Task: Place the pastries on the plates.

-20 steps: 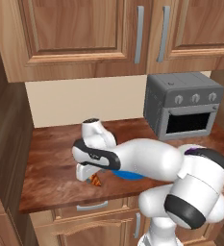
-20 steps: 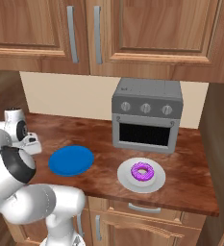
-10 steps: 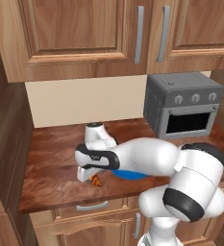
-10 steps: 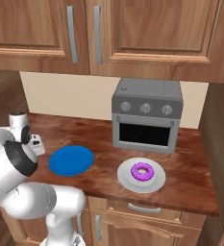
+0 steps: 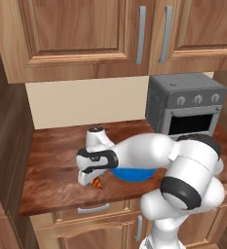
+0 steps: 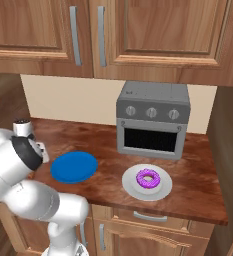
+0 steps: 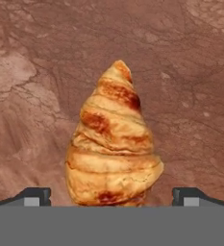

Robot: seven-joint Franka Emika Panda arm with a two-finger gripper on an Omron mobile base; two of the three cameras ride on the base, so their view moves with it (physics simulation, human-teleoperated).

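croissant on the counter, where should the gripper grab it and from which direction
Grip the croissant across its wide middle, coming straight down from above. It lies flat on the counter, tapering to a point, and the open gripper already has a fingertip on each side of its thick middle.

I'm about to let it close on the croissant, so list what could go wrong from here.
1. The gripper is open with the croissant between its fingertips, but the far half is hidden under the gripper; a grip off the middle may let the tapered tip droop or slip.
2. The croissant lies close to the counter's front edge; a nudge could roll it off.
3. The arm covers part of the blue plate, so the carry could clip its rim.
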